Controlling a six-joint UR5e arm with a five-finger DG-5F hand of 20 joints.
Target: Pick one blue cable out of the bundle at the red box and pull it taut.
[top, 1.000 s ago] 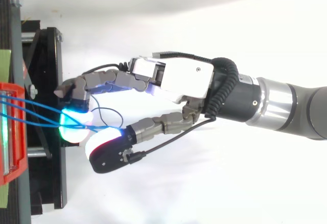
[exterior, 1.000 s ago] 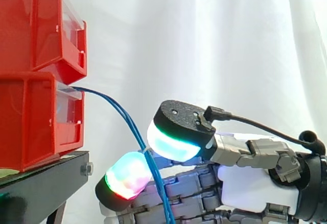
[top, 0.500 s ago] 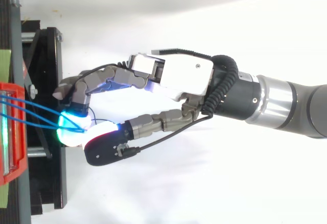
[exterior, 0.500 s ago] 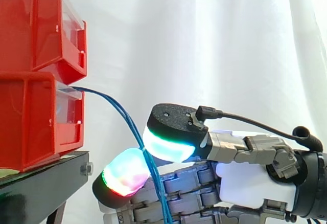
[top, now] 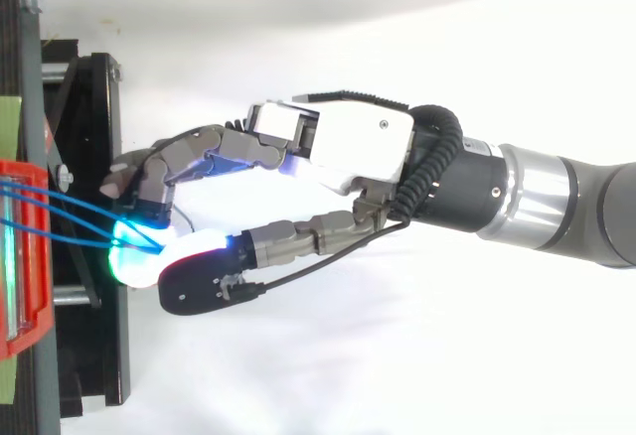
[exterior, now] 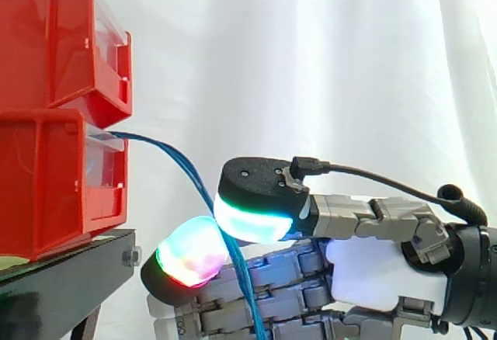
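A few thin blue cables (exterior: pixel 190 173) leave the lower red box (exterior: pixel 54 185) and curve down to the right. They pass between my hand's glowing thumb pad (exterior: pixel 248 217) and a glowing fingertip (exterior: pixel 189 256). My hand (exterior: pixel 377 274) reaches in from the right, low in the side view. From above, the blue cables (top: pixel 70 218) run from the red box (top: pixel 18 326) into the pinch, where the pads of my hand (top: pixel 348 147) meet around them. How many cables are pinched is hidden by the pads.
A second red bin (exterior: pixel 54 37) is stacked on the lower one. Both stand on a black stand (exterior: pixel 66 278) whose edge lies just left of my fingertips. A white curtain hangs behind.
The thumb has swung in toward the curled finger, closing the gap around the blue cables. The hand has shifted slightly left toward the stand.
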